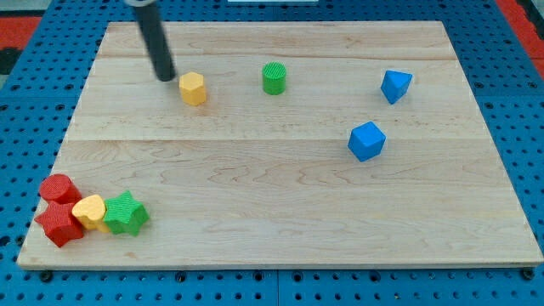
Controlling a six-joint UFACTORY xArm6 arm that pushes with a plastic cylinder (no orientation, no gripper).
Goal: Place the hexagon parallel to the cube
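A yellow hexagon block [194, 87] lies on the wooden board [280, 187] at the upper left. My tip [165, 77] is just left of the hexagon, a small gap apart. A blue cube [367, 141] lies right of the middle. A second blue block [395, 86], angular in shape, lies above and to the right of the cube.
A green cylinder [274, 78] stands right of the hexagon. At the bottom left corner a cluster sits together: a red cylinder [59, 188], a red star-like block [59, 223], a yellow block [89, 211] and a green star [127, 213].
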